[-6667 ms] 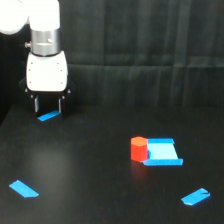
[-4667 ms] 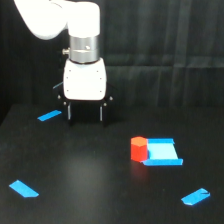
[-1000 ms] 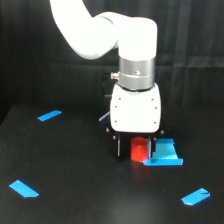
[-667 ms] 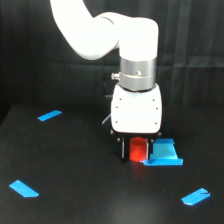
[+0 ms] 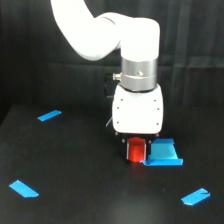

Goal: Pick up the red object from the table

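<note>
Glossy white curved arm [image 5: 95, 30], brushed silver wrist ring, boxy white housing with rounded corners, dark underside

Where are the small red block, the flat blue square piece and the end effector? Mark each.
Small red block [image 5: 135, 150], exterior view, front face.
Flat blue square piece [image 5: 163, 153], exterior view, top surface.
End effector [image 5: 136, 148], exterior view, between its fingertips.

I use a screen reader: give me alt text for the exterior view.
A white robot arm's gripper straddles the red object on the black table, beside a blue square piece. Three blue strips lie scattered around.
</note>
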